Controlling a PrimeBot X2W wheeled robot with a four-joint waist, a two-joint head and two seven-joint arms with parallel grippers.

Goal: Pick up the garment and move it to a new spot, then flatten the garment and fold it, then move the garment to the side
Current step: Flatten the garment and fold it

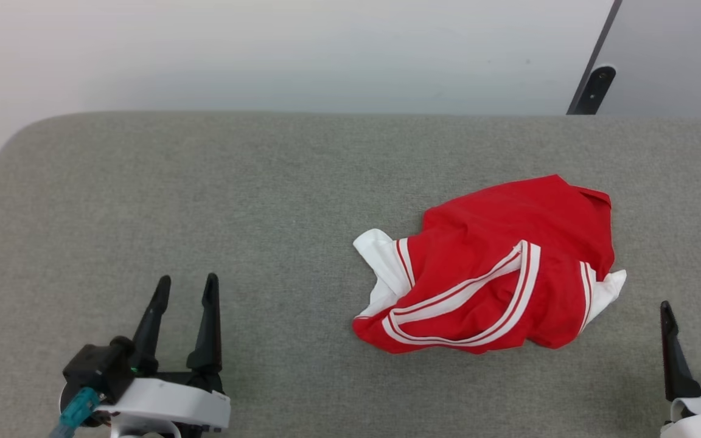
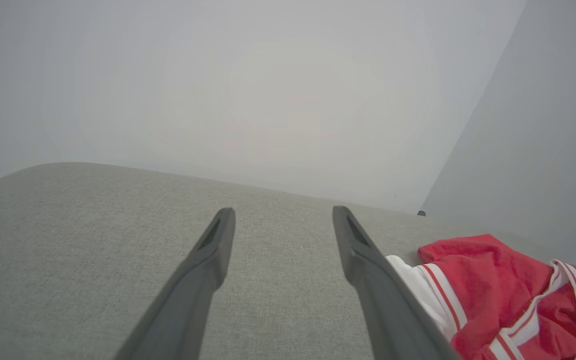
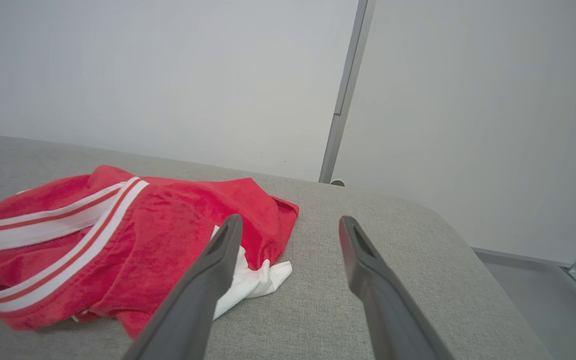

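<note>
Plainly, the garment (image 1: 496, 267) lies crumpled on the grey padded surface (image 1: 204, 182), right of centre, with much of it hidden in its own folds (red cloth, striped trim and two white sleeve ends show). The left gripper (image 1: 187, 280) stands spread and empty, well apart from it. The right gripper (image 1: 693, 302), partly cut off by the frame edge, is likewise spread, near one white sleeve.

Lab-like test room: grey fabric-covered desk (image 1: 143, 201), rounded corners; bare white wall (image 1: 265, 55) behind far edge; panel seam (image 3: 349, 75) left of right corner; grey floor (image 3: 538, 295).
</note>
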